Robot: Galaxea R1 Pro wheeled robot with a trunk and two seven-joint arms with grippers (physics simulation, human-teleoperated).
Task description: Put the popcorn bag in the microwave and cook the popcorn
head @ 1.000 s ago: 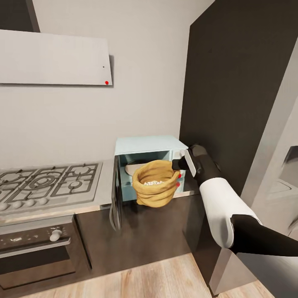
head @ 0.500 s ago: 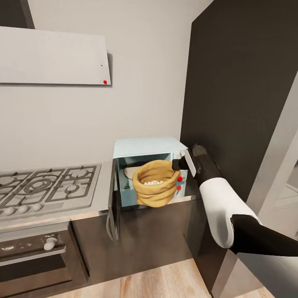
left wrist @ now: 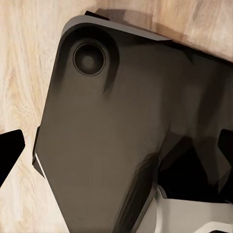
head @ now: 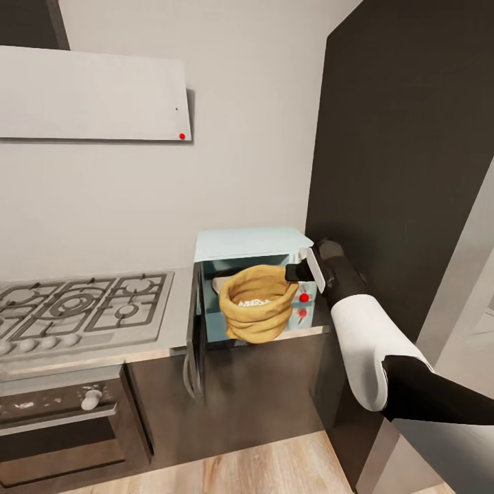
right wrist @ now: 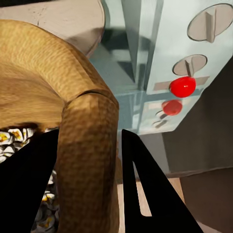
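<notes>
The mustard-tan popcorn bag (head: 257,305) hangs in front of the open mouth of the pale-blue microwave (head: 249,243), its base level with the countertop (head: 180,302) edge. Whitish popcorn (head: 252,301) shows inside it. My right gripper (head: 291,273) is shut on the bag's rolled rim at its right side. In the right wrist view the rim (right wrist: 90,145) sits pinched between the dark fingers (right wrist: 145,189), with popcorn (right wrist: 9,138) below and the microwave's knob panel (right wrist: 194,63) and red light (right wrist: 182,86) behind. My left gripper (left wrist: 116,150) hangs open above the robot's dark base.
The microwave door (head: 195,329) stands swung open to the left. A gas hob (head: 82,302) lies left of it, over a dark oven (head: 62,425). A white hood (head: 89,92) hangs above. A tall dark cabinet (head: 405,171) rises close to the right arm.
The head view has shifted a little. The bag, still in my right gripper, has edged slightly toward the microwave's opening.
</notes>
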